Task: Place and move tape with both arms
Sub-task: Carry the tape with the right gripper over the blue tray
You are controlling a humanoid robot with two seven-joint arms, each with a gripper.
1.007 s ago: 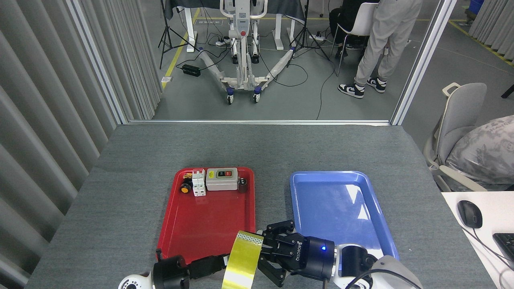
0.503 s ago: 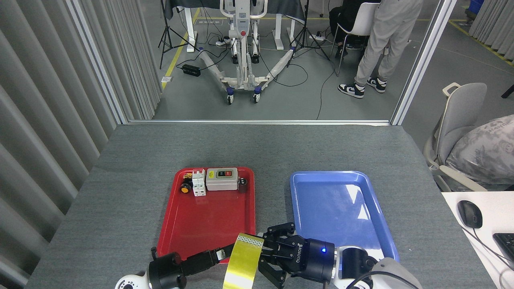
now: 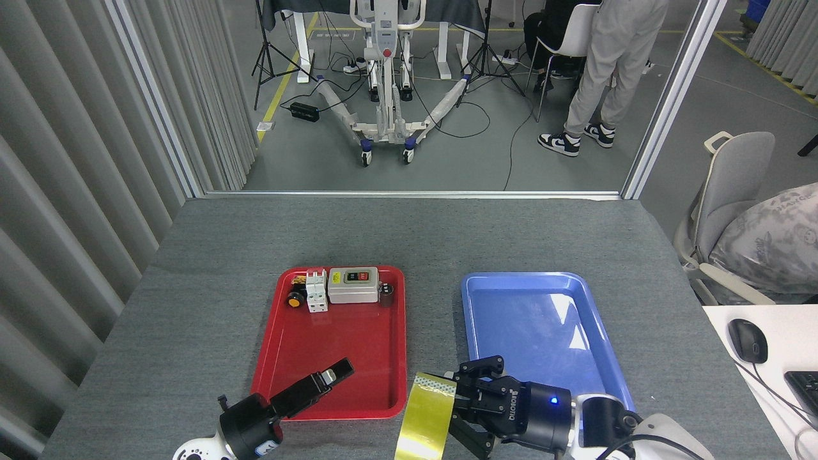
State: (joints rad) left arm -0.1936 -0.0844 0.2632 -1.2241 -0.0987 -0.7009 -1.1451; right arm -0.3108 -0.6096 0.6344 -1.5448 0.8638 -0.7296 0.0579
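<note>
Tape point(image 3: 427, 418) is gripped edge-on by the right gripper point(image 3: 461, 409), whose black fingers are closed on the roll's far rim; the roll is held above the grey table point(image 3: 211, 255) at the six o'clock edge of the view, in the gap between the two trays. The left gripper point(image 3: 332, 372) is seen side-on over the near part of the red tray point(image 3: 332, 383), apart from the roll and holding nothing, but whether it is open or closed cannot be told.

Slippage is judged the main risk: only one rim is pinched, so a quick swing could tilt or drop the roll onto the tray lip.

Toward three o'clock lies the blue tray point(image 3: 511, 319), bare, with no obstacle seen on the way. At twelve o'clock in the red tray a switch box point(image 3: 353, 285), a white breaker point(image 3: 316, 291) and a yellow button point(image 3: 295, 299) are lined up, well clear.
</note>
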